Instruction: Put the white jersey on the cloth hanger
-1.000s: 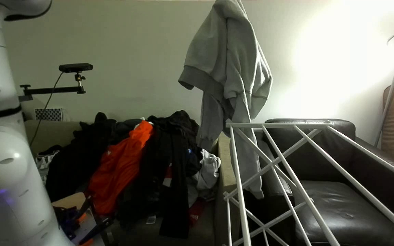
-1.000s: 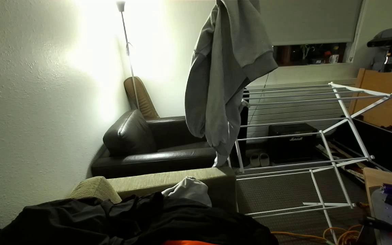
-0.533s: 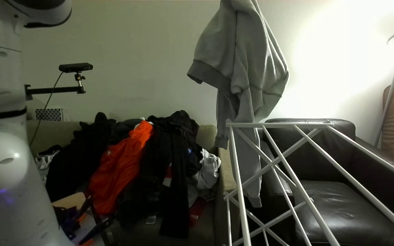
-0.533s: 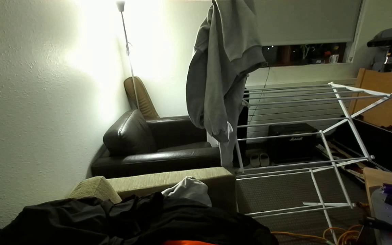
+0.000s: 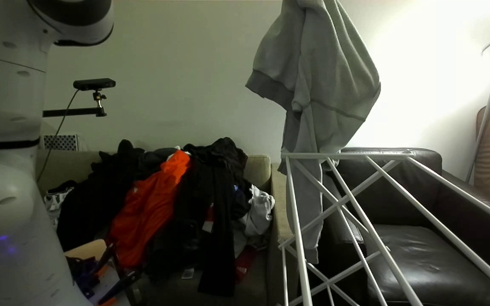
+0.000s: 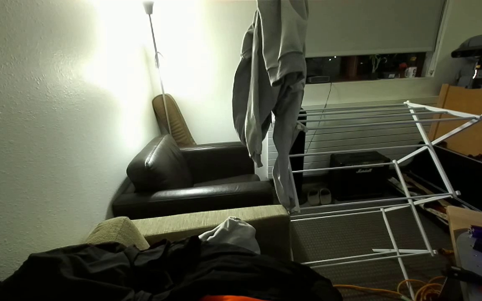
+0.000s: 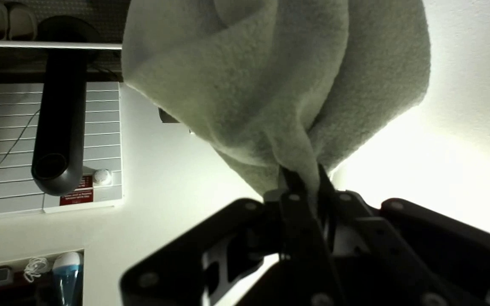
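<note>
Pinching a gathered fold of fabric, the gripper (image 7: 306, 176) has its fingers (image 7: 294, 208) almost together, clamped on the white jersey (image 7: 245, 85). The cloth narrows at their tips and fans out wide beyond them, the garment hanging from the grip. In both exterior views its upper end runs out of sight at the top. A sleeve (image 5: 306, 204) droops lowest, just beside one end of the cloth hanger (image 5: 347, 156), and in an exterior view shows between the white rods; whether it touches them cannot be told. Farther off stands a dark leather armchair (image 5: 423, 255), and near it a sofa (image 5: 258, 170) heaped with black clothes (image 5: 223, 170) and an orange garment (image 5: 155, 208). Behind these rises the pale wall (image 5: 177, 55).
</note>
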